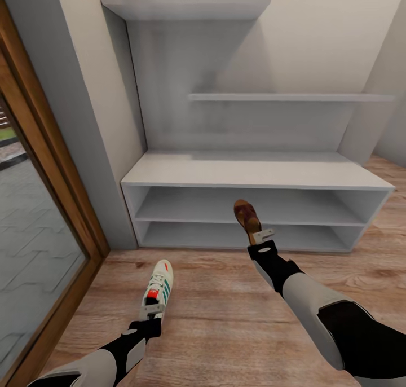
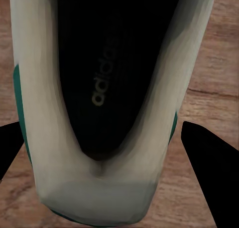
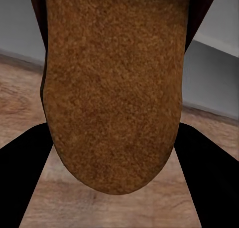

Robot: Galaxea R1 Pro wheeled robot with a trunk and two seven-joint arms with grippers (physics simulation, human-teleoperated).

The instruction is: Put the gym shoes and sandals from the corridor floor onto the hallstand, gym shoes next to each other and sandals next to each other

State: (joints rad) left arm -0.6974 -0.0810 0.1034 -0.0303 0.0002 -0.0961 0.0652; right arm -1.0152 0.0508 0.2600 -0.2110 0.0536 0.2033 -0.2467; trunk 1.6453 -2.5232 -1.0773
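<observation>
Left gripper (image 1: 152, 309) is clamped on the heel of a gym shoe (image 1: 158, 290), toe pointing ahead. Right gripper (image 1: 263, 236) grips a sandal (image 1: 247, 215) by its heel, just before the hallstand (image 1: 254, 178). Both likely light; the sandal flexes, so hold the stiff heel.

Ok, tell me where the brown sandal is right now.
In the head view the brown sandal is held in the right gripper, raised in front of the hallstand's open shelves, right of the gym shoe.
</observation>
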